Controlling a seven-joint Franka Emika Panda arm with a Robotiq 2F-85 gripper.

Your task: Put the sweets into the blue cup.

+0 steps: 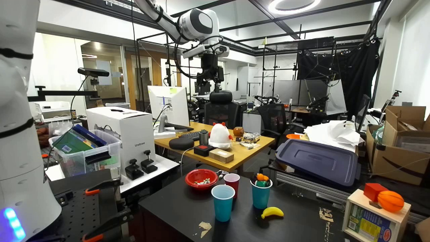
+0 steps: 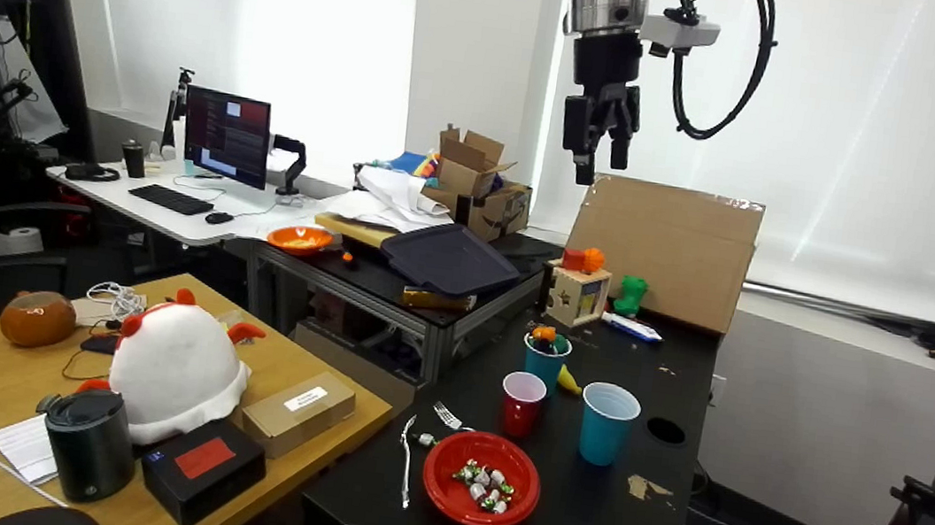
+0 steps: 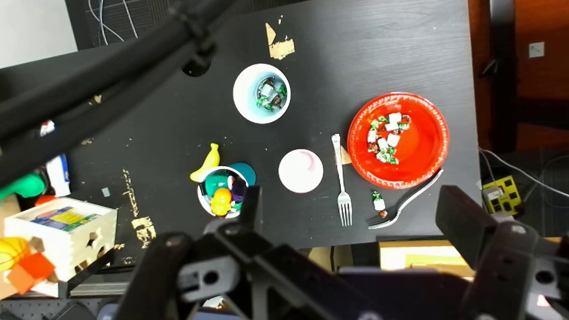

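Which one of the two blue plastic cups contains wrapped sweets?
The blue plastic cup nearer the round red bowl holds wrapped sweets; the other blue cup, beside the yellow banana, holds colourful objects.

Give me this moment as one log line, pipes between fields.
jaws: open, empty, up high | blue cup: sweets inside | second blue cup: toys | red bowl: more sweets | loose sweet: on table

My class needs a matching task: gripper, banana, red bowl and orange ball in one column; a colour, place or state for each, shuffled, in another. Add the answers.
Column 1
1. Gripper
2. Banana
3. Red bowl
4. Orange ball

Column 2
A. on the wooden box
B. yellow
C. open, grasping nothing
D. holding wrapped sweets

Pairs: 1-C; 2-B; 3-D; 4-A
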